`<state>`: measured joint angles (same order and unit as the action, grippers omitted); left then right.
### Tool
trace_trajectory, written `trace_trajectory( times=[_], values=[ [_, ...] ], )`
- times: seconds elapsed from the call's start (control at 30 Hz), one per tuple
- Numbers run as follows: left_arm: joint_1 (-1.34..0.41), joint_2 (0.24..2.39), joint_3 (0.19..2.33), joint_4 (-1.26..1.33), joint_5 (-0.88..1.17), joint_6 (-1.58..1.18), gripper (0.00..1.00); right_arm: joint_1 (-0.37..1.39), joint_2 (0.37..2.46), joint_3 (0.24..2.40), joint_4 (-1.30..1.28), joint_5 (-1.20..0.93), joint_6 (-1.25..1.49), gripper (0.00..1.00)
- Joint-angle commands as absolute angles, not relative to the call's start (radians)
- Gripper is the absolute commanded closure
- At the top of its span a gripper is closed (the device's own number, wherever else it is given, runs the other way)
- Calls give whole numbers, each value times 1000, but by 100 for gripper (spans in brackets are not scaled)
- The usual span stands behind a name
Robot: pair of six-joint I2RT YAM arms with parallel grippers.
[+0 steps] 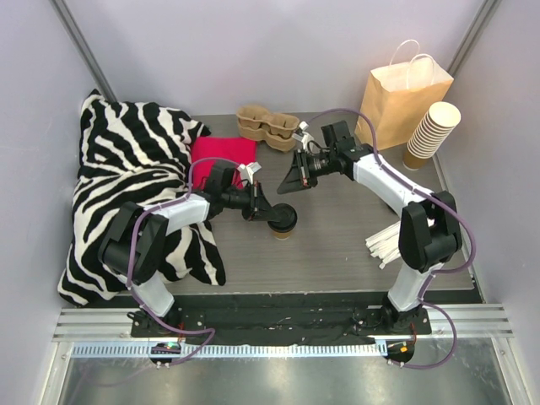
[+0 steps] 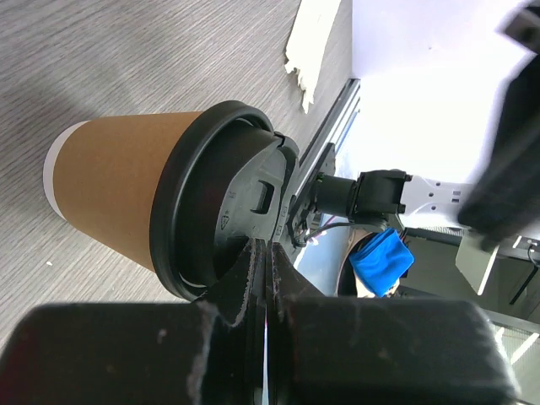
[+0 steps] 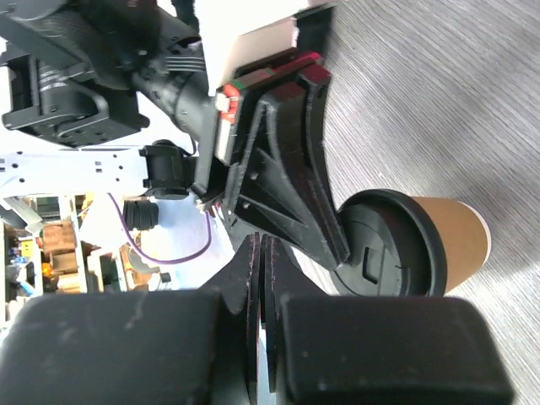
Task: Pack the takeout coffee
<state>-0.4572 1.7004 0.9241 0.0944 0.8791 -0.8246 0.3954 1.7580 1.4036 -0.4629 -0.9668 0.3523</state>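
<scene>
Takeout coffee [image 1: 283, 221]: 1 cup, black lid on, upright nr bench [image 1: 337, 253] centre, well off all edges. Left end effector [image 1: 270, 213] clenched, fingers pressed together, tips at lid rim, not around cup. Right end effector [image 1: 285, 187] also clenched, holding nothing, above bench just beyond cup on far side. Open bench to cup's right & front. Far edge: 1 pulp carrier [image 1: 266, 125], 1 paper bag [image 1: 405, 97] upright in far-right corner, 1 stack of lidless cups [image 1: 429, 133] beside it. Left side: 1 red cloth [image 1: 224, 152], 1 zebra cushion [image 1: 126, 169]. White strips [image 1: 384, 245], 1 bundle, nr right arm base.
</scene>
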Motion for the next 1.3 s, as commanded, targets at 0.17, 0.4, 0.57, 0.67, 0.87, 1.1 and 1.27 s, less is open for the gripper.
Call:
trace_trajectory(
  times=[0.17,0.4,0.57,0.67,0.87,1.1,1.27],
  values=[
    [-457,1749,911,14,804,-765,100,382,1931,1276,-420,-911,261,99],
    [-459,1764,914,-21,793,-750,100,373,1911,1298,-425,-969,287,99],
    [-457,1759,919,-20,787,-749,100,379,1803,1388,-434,-986,333,94],
    [-459,1756,922,-20,787,-746,100,380,1729,1429,-443,-941,336,89],
    [-459,1755,922,-18,792,-746,100,400,1727,1480,-446,-910,353,90],
    [-457,1750,919,-17,790,-749,100,410,1842,1410,-417,-859,328,95],
    [-457,1759,919,-21,785,-747,100,408,1940,1338,-414,-772,282,98]
  ],
)
